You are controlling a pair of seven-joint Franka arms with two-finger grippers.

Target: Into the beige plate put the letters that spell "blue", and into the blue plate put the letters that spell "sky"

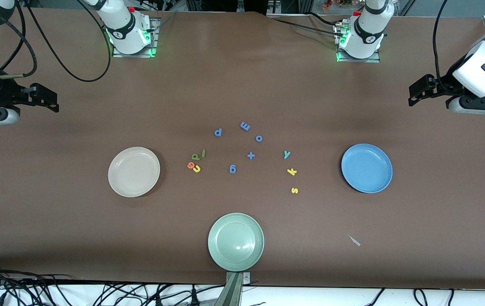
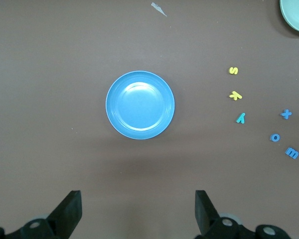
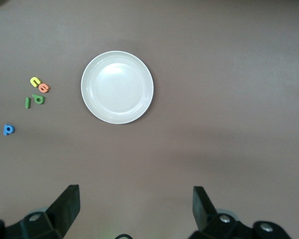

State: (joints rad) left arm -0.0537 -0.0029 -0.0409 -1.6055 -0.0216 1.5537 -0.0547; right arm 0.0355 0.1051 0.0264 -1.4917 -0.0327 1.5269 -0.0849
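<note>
From the front, the beige plate (image 1: 133,171) lies toward the right arm's end of the desk (image 1: 55,212), the blue plate (image 1: 367,168) toward the left arm's end. Green b (image 1: 195,157), thin l (image 1: 203,153), yellow u (image 1: 197,168) and orange e (image 1: 190,165) cluster beside the beige plate; teal y (image 1: 286,154), yellow k (image 1: 291,171) and s (image 1: 294,190) lie near the blue one. Both arms wait.

In the left wrist view, the left claw (image 2: 138,215) hangs with fingers apart, holding nothing.

In the right wrist view, the right claw (image 3: 135,213) likewise gapes empty.
</note>
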